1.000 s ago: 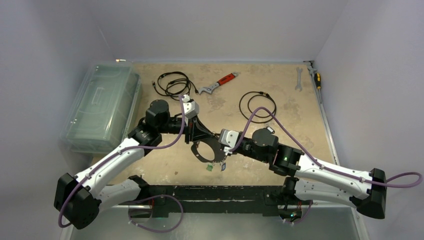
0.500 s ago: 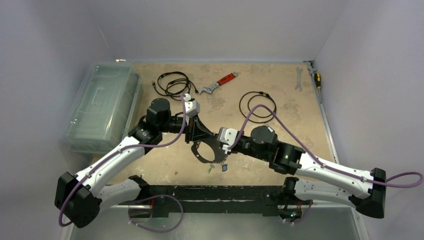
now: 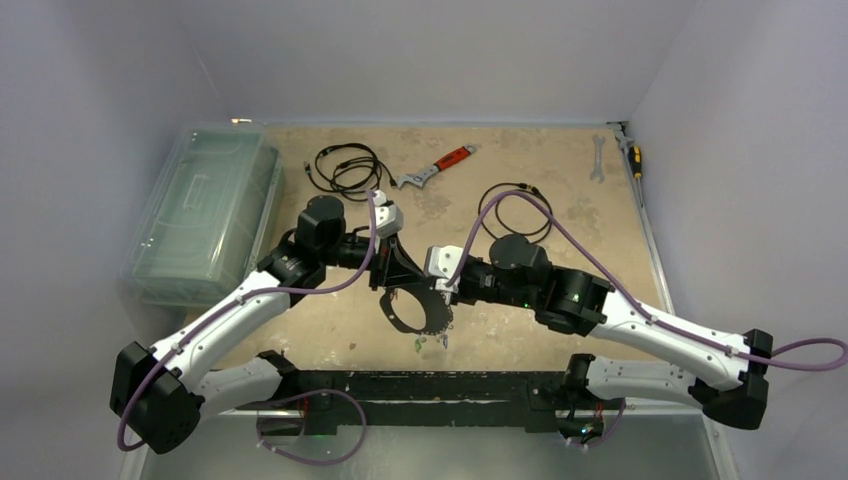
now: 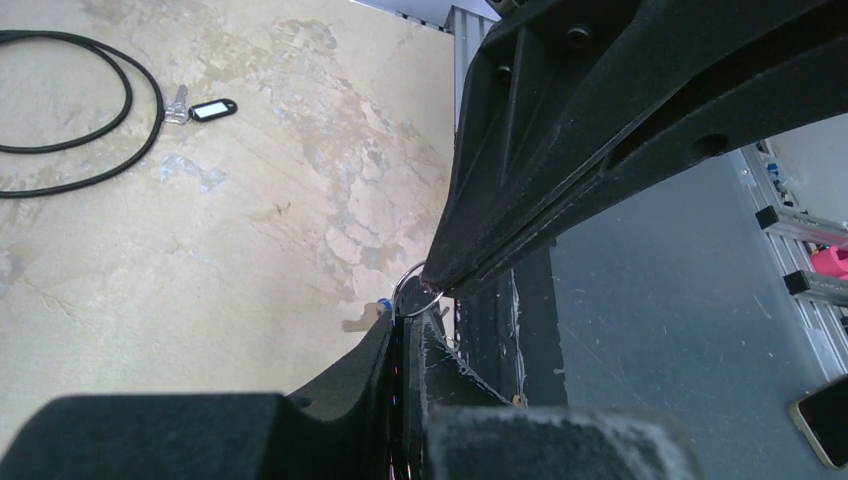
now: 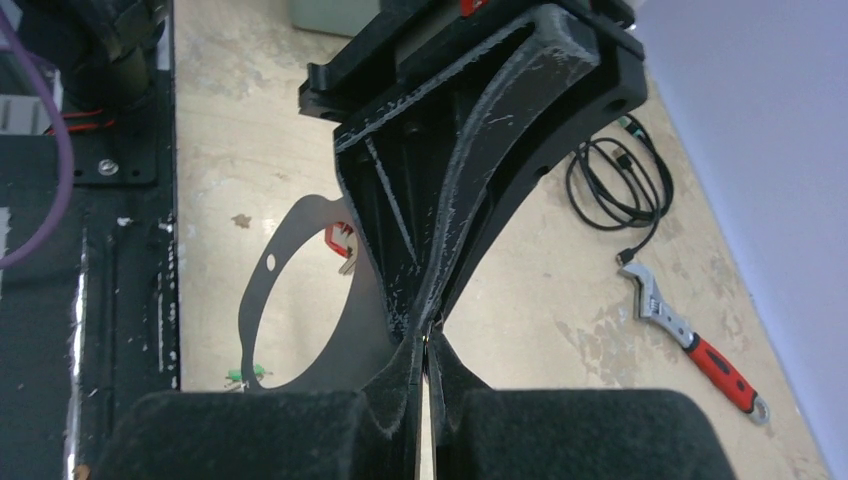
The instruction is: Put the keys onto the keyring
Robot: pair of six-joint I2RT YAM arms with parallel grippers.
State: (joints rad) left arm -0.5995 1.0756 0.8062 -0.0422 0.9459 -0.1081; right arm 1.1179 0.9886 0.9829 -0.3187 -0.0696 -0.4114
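Note:
My left gripper (image 3: 422, 276) and right gripper (image 3: 432, 300) meet tip to tip at the table's near middle, both shut. In the left wrist view a thin silver keyring (image 4: 418, 291) is pinched in my right fingertips, and its top runs under the right gripper's tip. The right wrist view shows a thin metal sliver (image 5: 425, 338) between the shut right fingers. A green key (image 3: 420, 345) and a blue-tagged key (image 3: 441, 341) lie on the table just below; the green key also shows in the right wrist view (image 5: 245, 375). A dark-tagged key (image 4: 205, 108) lies by a cable.
A dark hoop-shaped plate is held above the table by my left gripper. Two black cable coils (image 3: 342, 166) (image 3: 515, 212), a red-handled wrench (image 3: 437, 167), a spanner (image 3: 597, 158) and a screwdriver (image 3: 633, 158) lie at the back. A clear lidded box (image 3: 205, 210) stands left.
The right arm has turned its gripper a little and its elbow has swung toward the back. Both joined gripper tips have barely moved. The keys below now lie a little further left.

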